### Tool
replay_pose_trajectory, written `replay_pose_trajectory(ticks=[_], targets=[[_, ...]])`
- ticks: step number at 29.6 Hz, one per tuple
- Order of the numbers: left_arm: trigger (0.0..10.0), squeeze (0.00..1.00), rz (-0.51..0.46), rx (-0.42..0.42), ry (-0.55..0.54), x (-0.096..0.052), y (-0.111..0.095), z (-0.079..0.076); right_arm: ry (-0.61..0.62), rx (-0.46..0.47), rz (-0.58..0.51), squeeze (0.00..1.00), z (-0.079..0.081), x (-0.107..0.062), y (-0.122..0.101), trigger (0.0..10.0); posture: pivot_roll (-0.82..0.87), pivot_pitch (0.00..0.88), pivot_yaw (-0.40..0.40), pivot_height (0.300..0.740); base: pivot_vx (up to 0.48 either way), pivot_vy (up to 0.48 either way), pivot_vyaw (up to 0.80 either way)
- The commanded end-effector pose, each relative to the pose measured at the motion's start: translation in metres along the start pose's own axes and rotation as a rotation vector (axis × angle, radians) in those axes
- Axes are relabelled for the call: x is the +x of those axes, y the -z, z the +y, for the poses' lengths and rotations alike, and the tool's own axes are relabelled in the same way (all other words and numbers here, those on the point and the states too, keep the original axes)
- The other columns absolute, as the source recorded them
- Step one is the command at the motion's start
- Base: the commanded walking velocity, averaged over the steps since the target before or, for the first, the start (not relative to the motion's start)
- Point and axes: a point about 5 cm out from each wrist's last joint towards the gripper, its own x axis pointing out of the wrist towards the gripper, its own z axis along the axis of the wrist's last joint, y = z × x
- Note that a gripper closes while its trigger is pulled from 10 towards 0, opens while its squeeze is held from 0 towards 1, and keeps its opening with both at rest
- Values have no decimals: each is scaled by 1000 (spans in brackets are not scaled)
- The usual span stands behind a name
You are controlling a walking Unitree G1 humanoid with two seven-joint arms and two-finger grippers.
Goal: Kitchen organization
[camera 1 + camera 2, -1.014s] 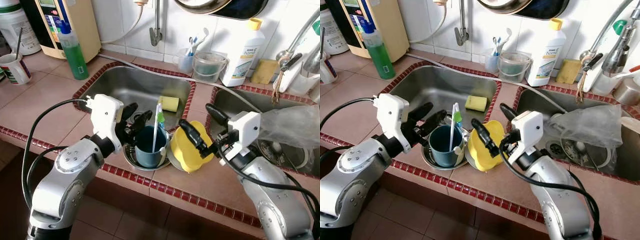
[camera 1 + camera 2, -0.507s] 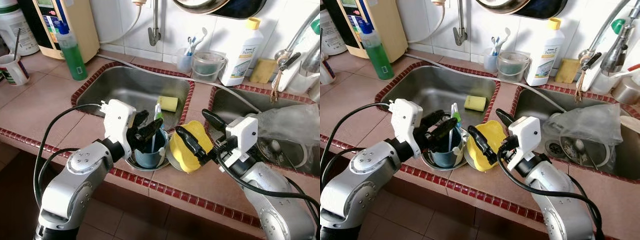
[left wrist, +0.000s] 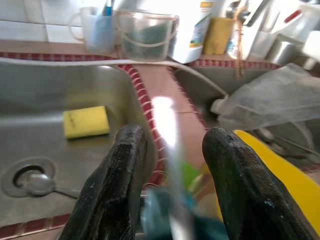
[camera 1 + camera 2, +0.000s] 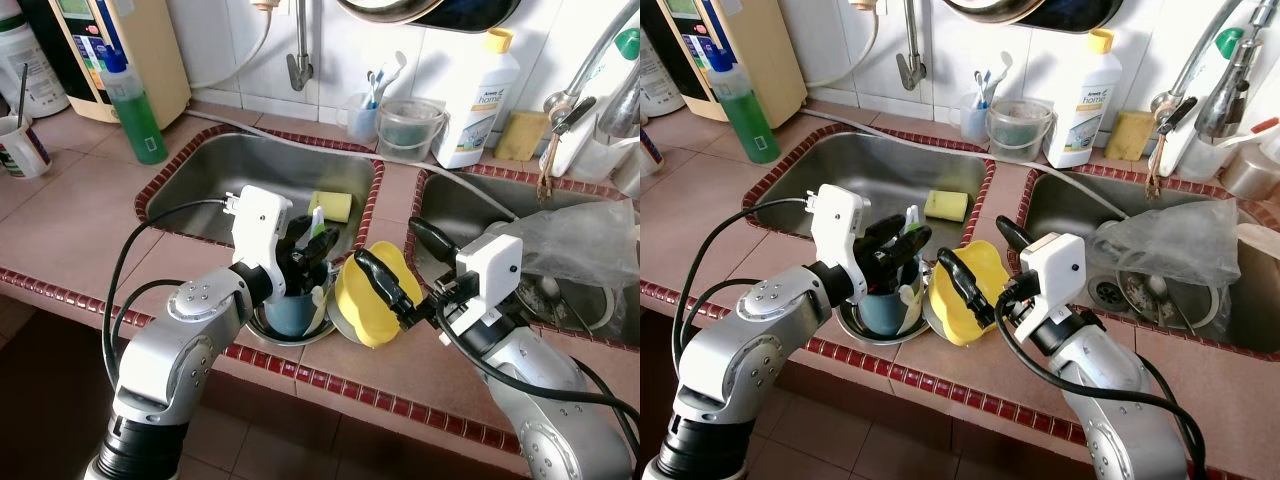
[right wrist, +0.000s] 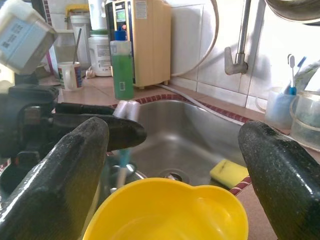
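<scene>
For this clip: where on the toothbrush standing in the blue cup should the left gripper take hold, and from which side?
Probably the bare upper handle of the toothbrush, above the blue cup rim, coming from the near side. It stands nearly upright, its lower end hidden inside the cup, so only that stretch is free. The left gripper already has open fingers either side of it.

You see two silver arms with rounded, screw-studded joints | white boxy wrist housings | black cables looping from each | left gripper (image 4: 308,243) and right gripper (image 4: 400,262): long black fingers
</scene>
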Motion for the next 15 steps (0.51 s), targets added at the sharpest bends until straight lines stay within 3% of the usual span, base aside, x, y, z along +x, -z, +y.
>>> replay_pose_trajectory(ticks=[1,10,11,12,13,15], targets=[[10000,0,-20,18,-10,1,-7,1,6,-9,-6,0,0,-2,-4,10000,-138,96,52,740,0,0,0],[10000,0,-33,-12,-2,-2,-9,2,4,-10,-9,0,0,-1,-5,10000,-128,96,44,740,0,0,0],[3216,0,-27,-12,1,-1,-7,2,3,-10,-9,0,-1,-1,-5,10000,-128,96,44,740,0,0,0],[3216,0,-25,-13,2,-1,-7,2,3,-11,-9,0,-1,0,-5,10000,-128,95,43,740,0,0,0],[0,0,-37,-36,-3,-2,-7,3,2,-12,-8,0,-1,0,-5,10000,-128,95,43,740,0,0,0],[0,0,-43,-38,1,-2,-8,3,2,-12,-8,0,-1,0,-5,10000,-128,96,42,740,0,0,0]])
